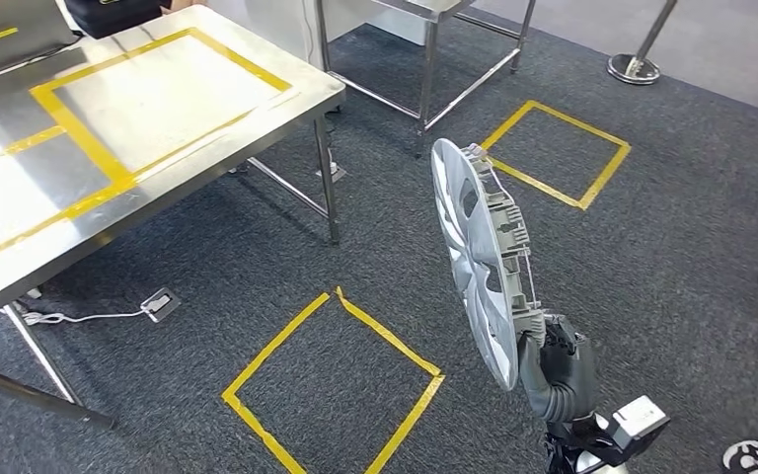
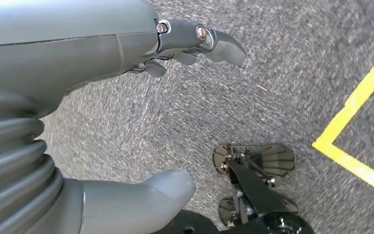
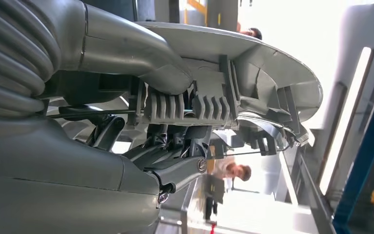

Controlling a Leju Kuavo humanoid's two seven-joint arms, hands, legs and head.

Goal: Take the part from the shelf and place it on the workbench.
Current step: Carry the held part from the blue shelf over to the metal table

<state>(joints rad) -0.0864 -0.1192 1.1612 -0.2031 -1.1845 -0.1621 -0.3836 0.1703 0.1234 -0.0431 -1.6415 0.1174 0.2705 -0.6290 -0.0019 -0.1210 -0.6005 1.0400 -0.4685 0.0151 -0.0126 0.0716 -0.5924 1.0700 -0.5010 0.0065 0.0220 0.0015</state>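
A round silver plastic wheel cover (image 1: pixel 474 262) stands on edge in the air over dark grey carpet (image 1: pixel 671 257), its smooth face turned toward the table and its ribbed back with clips facing the other way. The robot's right hand (image 1: pixel 553 360) grips it at the lower rim. In the right wrist view the thick grey thumb lies against one face of the wheel cover (image 3: pixel 253 63) while darker fingers (image 3: pixel 175 165) curl against the clip side, so the right hand (image 3: pixel 141 122) is clamped on the part.

To the left stands a shiny stainless steel table (image 1: pixel 20 207) marked with a yellow tape rectangle (image 1: pixel 158 94). The wheel cover is well apart from it. Yellow tape squares (image 1: pixel 331 385) mark the carpet beside it.

The left hand (image 2: pixel 126 112) hangs over the carpet, thumb and fingers apart, holding nothing. Its picture is somewhat blurred, so finer detail is unclear.
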